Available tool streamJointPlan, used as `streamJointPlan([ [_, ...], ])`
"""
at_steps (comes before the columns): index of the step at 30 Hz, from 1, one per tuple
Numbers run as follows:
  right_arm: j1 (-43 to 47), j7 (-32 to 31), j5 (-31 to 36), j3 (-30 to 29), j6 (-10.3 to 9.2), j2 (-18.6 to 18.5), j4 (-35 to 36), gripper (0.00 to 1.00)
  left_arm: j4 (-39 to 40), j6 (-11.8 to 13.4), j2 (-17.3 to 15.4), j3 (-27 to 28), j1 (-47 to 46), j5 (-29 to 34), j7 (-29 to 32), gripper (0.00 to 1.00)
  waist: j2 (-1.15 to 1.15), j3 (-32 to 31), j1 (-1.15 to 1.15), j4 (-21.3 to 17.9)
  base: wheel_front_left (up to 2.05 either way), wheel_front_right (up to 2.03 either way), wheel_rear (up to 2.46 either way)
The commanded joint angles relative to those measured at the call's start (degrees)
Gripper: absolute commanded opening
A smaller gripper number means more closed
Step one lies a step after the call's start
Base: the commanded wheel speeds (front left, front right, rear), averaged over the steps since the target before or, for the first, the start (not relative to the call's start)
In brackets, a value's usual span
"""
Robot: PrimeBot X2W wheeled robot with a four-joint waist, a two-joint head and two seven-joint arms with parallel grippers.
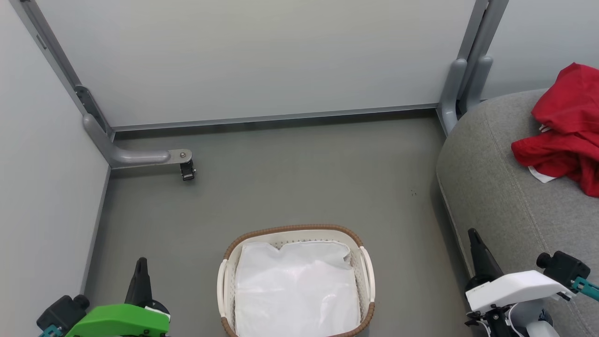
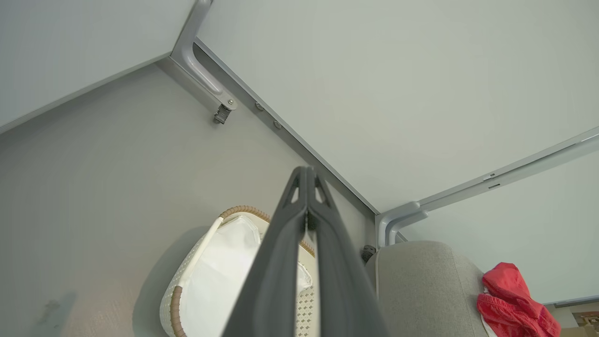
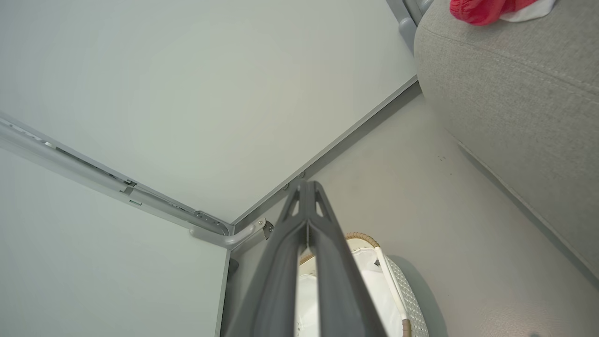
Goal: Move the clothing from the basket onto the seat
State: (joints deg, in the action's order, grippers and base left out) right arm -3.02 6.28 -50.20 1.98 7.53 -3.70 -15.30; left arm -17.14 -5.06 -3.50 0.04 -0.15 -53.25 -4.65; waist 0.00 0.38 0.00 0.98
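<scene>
The red clothing (image 1: 568, 126) lies crumpled on the grey seat (image 1: 505, 196) at the right, a bit of white showing under it; it also shows as red clothing (image 2: 512, 302) on the seat (image 2: 421, 281) and as clothing (image 3: 486, 9) on the seat (image 3: 514, 84). The cream basket (image 1: 367, 276) stands on the floor at bottom centre, holding just a plain white sheet (image 1: 295, 290). My left gripper (image 1: 140, 263) is shut and empty, left of the basket (image 2: 187, 276). My right gripper (image 1: 471, 234) is shut and empty, beside the seat's edge, right of the basket (image 3: 398, 281).
Pale partition walls with grey frames close off the back and left. A grey foot with a small castor (image 1: 187, 171) juts onto the grey floor at the left. Another frame post (image 1: 456, 89) stands by the seat's far corner.
</scene>
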Motion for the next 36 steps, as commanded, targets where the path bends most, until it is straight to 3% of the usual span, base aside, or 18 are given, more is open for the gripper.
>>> streamJointPlan([
  [1, -1.38, -0.45, -2.04, -0.49, -0.03, -0.48, 0.84, 0.00, 0.73, -0.44, -0.12, 0.56, -1.82, -1.65, 0.37, 0.00, 0.00, 0.00, 0.00, -0.02, 0.00, 0.00, 0.00],
  [36, -2.47, -6.11, -23.75, -3.67, -0.04, -0.60, 1.23, 0.00, 2.04, -1.58, 0.24, 3.72, -4.34, -21.17, 6.04, 0.00, 0.00, -0.09, 0.00, -0.43, 0.00, 0.00, 0.00],
])
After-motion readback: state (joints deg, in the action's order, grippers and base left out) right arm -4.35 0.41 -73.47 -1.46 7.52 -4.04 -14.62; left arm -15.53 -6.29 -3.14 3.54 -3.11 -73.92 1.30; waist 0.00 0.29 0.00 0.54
